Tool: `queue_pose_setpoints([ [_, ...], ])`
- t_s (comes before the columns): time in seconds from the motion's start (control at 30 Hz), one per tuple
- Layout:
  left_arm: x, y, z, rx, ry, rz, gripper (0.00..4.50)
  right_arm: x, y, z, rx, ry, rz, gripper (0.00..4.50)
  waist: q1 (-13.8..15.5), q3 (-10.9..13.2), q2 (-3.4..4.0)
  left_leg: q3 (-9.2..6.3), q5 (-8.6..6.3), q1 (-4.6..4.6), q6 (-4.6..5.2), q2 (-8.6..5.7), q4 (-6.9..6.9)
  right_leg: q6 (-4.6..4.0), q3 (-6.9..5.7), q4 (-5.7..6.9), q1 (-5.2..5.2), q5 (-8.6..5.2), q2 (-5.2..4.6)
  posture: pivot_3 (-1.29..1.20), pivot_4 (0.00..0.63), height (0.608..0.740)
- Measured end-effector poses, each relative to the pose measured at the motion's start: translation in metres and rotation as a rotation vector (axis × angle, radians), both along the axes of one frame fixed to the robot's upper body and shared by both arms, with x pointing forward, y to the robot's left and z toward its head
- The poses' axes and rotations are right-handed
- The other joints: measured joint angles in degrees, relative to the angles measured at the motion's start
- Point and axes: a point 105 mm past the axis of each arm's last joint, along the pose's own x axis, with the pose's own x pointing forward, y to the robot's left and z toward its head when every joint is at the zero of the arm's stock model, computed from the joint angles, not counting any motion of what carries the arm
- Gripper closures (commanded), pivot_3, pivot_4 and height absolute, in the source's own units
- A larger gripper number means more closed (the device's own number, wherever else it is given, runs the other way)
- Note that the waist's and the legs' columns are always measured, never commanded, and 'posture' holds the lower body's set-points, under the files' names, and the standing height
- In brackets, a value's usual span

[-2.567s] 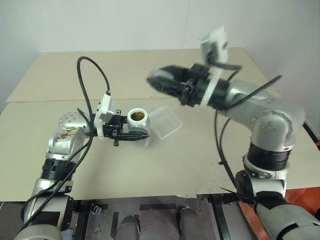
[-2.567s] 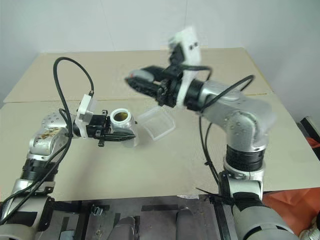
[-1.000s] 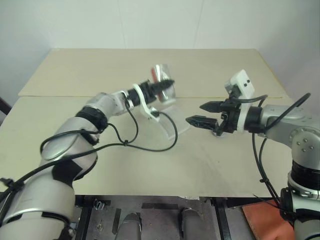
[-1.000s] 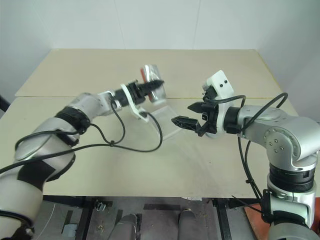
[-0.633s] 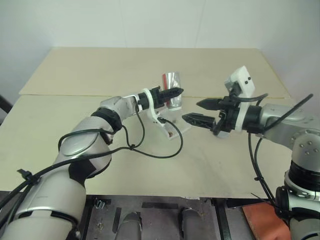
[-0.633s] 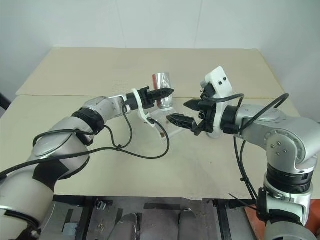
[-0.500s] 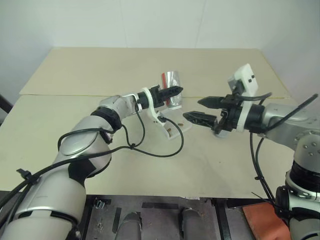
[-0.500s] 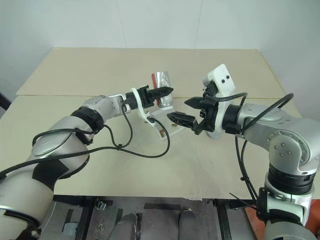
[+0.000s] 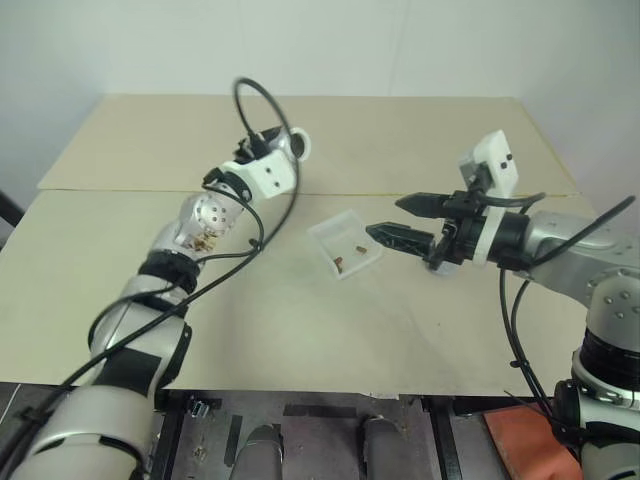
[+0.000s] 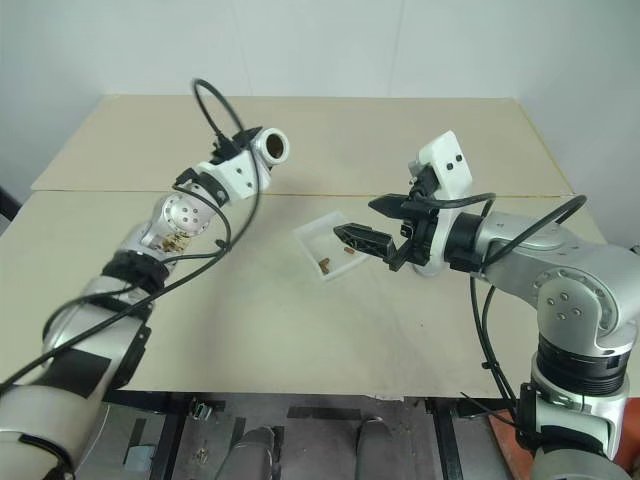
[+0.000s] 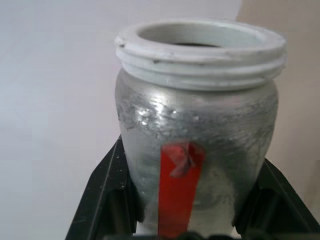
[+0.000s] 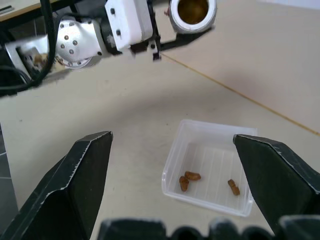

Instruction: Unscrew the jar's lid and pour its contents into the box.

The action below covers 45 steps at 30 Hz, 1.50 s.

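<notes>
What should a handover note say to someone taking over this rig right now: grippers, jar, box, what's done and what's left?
Left gripper: shut on the jar, held up off the table to the left of the box, lid off, mouth open.
Right gripper: open, holding nothing, hovering just right of the box.
The box sits on the table in the middle, with three small brown pieces in it.
Done: lid unscrewed, contents poured into the box.
Left: judging by this, little more than setting the jar down. Whether any pieces remain inside the jar can't be told.
</notes>
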Motion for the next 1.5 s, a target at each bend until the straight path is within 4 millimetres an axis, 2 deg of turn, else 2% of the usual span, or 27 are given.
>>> queue_pose_setpoints([
  [0.13, -0.013, 0.018, -0.006, -0.294, 0.241, -0.053, 2.56, 0.000, -0.002, -0.003, 0.013, -0.028, -0.006, 0.02, -1.33, 0.00, 0.01, -0.02, -0.02, 0.07, 0.04, 0.00, 0.09, 0.00, 0.00, 0.04, 0.08, 0.00, 0.00, 0.00, 0.150, 0.740],
  [0.3, -0.035, 0.030, -0.039, -0.416, 0.438, -0.044, 2.56, -0.002, -0.003, -0.005, 0.009, -0.061, -0.008, 0.02, -2.21, -0.02, 0.03, -0.02, -0.14, 0.50, 0.25, 0.00, 0.08, -0.01, 0.04, 0.02, 0.34, 0.01, 0.02, 0.00, 0.150, 0.740],
  [0.47, -0.042, 0.038, -0.066, -0.519, 0.471, 0.016, 2.56, -0.005, 0.000, -0.013, -0.010, -0.072, -0.007, 0.02, -1.59, -0.02, 0.02, 0.00, -0.15, 0.57, 0.27, -0.01, 0.07, -0.02, 0.07, -0.04, 0.39, 0.01, 0.02, 0.00, 0.150, 0.740],
  [0.57, -0.045, 0.038, -0.071, -0.531, 0.440, 0.015, 2.56, -0.006, 0.000, -0.019, -0.017, -0.058, -0.015, 0.02, -1.25, -0.02, 0.02, 0.01, -0.15, 0.53, 0.26, -0.01, 0.08, -0.02, 0.06, -0.04, 0.38, 0.01, 0.01, 0.00, 0.150, 0.740],
  [0.73, -0.045, 0.038, -0.083, -0.537, 0.434, 0.028, 2.56, -0.008, 0.002, -0.017, -0.022, -0.080, -0.011, 0.02, -1.17, -0.02, 0.02, 0.02, -0.15, 0.55, 0.27, -0.01, 0.07, -0.03, 0.07, -0.10, 0.38, 0.01, 0.02, 0.00, 0.150, 0.740],
  [0.8, -0.045, 0.039, -0.088, -0.530, 0.444, 0.035, 1.82, -0.008, 0.003, -0.017, -0.024, -0.083, -0.012, 0.00, -1.22, -0.02, 0.02, 0.02, -0.16, 0.55, 0.28, -0.02, 0.07, -0.03, 0.07, -0.10, 0.38, 0.01, 0.02, 0.00, 0.150, 0.740],
  [0.87, -0.046, 0.040, -0.094, -0.530, 0.461, 0.042, 1.36, -0.007, 0.005, -0.020, -0.030, -0.080, -0.004, 0.00, -1.23, -0.02, 0.02, 0.02, -0.16, 0.55, 0.28, -0.02, 0.07, -0.03, 0.07, -0.10, 0.38, 0.01, 0.02, 0.00, 0.150, 0.740],
  [1.0, -0.052, 0.044, -0.108, -0.530, 0.493, 0.054, 0.05, -0.008, 0.009, -0.022, -0.032, -0.073, 0.013, 0.00, -1.26, -0.02, 0.02, 0.02, -0.16, 0.55, 0.29, -0.01, 0.07, -0.03, 0.08, -0.09, 0.38, 0.01, 0.02, 0.00, 0.150, 0.740],
  [1.1, -0.059, 0.047, -0.116, -0.521, 0.513, 0.055, 0.02, -0.007, 0.010, -0.022, -0.033, -0.076, 0.014, 0.00, -1.25, -0.02, 0.02, 0.02, -0.16, 0.55, 0.29, -0.01, 0.07, -0.03, 0.08, -0.10, 0.37, 0.01, 0.02, 0.00, 0.150, 0.740],
  [1.27, -0.081, 0.053, -0.113, -0.474, 0.543, 0.009, 0.02, -0.009, 0.012, -0.022, -0.034, -0.070, 0.040, 0.00, -1.29, -0.02, 0.03, 0.02, -0.17, 0.56, 0.30, 0.00, 0.05, -0.03, 0.08, -0.10, 0.38, 0.01, 0.02, 0.00, 0.150, 0.740],
  [1.4, -0.113, 0.070, -0.102, -0.390, 0.619, -0.032, 0.02, -0.014, 0.002, -0.023, -0.075, -0.063, 0.051, 0.00, -1.33, -0.02, 0.03, 0.03, -0.18, 0.56, 0.33, 0.04, -0.04, -0.04, 0.11, -0.09, 0.33, 0.00, 0.04, 0.00, 0.150, 0.740],
  [1.5, -0.147, 0.087, -0.085, -0.304, 0.704, -0.134, 0.02, -0.019, -0.009, -0.038, -0.116, -0.021, 0.048, 0.00, -1.24, -0.01, 0.02, 0.09, -0.19, 0.59, 0.34, 0.06, -0.07, -0.08, 0.12, -0.13, 0.32, -0.04, 0.04, 0.00, 0.150, 0.740],
])
